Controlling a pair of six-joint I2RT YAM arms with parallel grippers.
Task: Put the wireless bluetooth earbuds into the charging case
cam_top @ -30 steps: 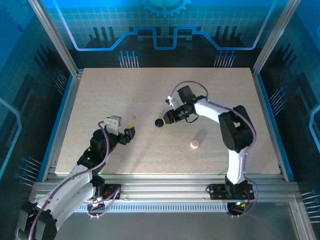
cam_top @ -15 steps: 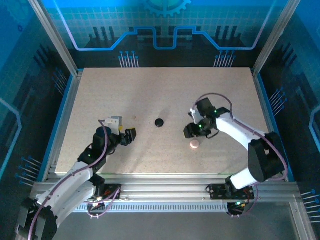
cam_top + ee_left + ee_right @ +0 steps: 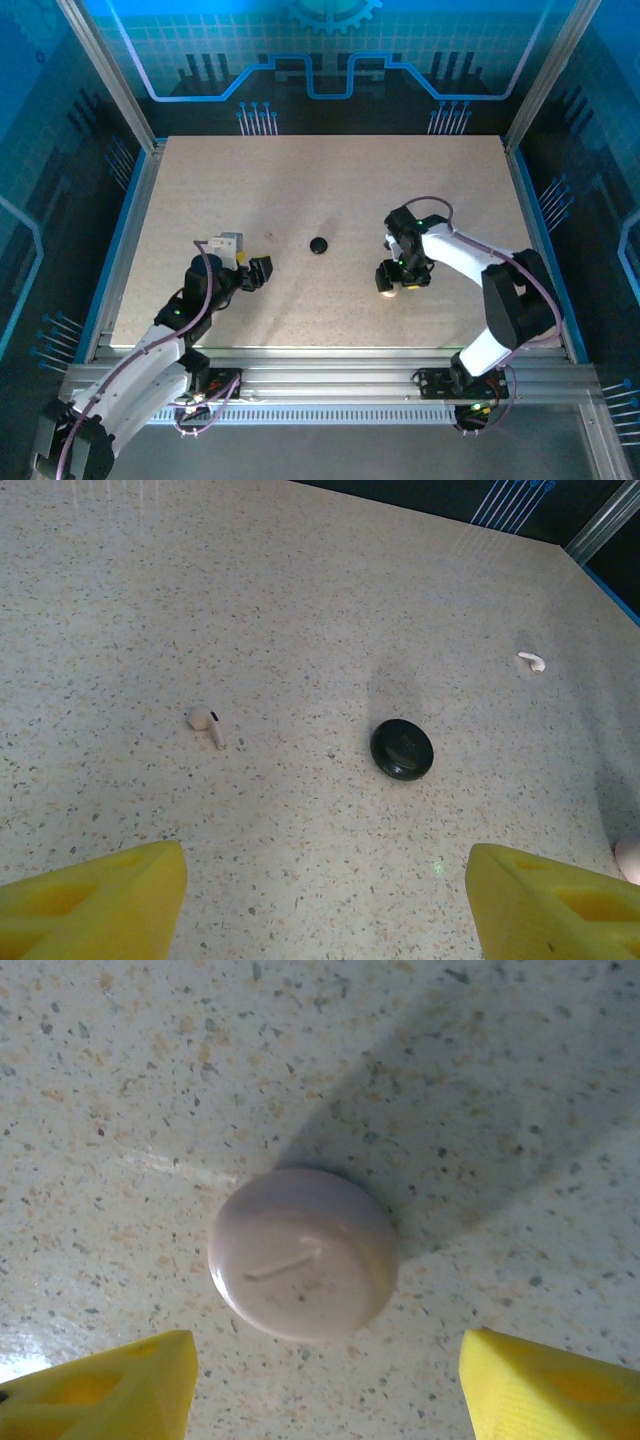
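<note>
Two pale stemmed earbuds lie on the speckled table, one [image 3: 207, 725] to the left and one [image 3: 531, 661] at the far right. A pale pink round charging case [image 3: 303, 1267] lies closed on the table, also seen from above [image 3: 388, 291]. My right gripper [image 3: 325, 1390] hovers low over it, open, with the case just ahead of its yellow fingertips [image 3: 120, 1385] and untouched. My left gripper [image 3: 325, 900] is open over bare table, nothing between its fingers; from above it sits at the left [image 3: 258, 270].
A round black puck [image 3: 402, 749] rests on the table between the two earbuds, at the table's middle [image 3: 318, 245]. The pink case peeks in at the left wrist view's right edge [image 3: 630, 858]. A blue-framed rim [image 3: 130, 220] bounds the table.
My right gripper has left the black puck, swung right and toward the near edge to the pink case, and opened wider. The left arm has barely moved.
</note>
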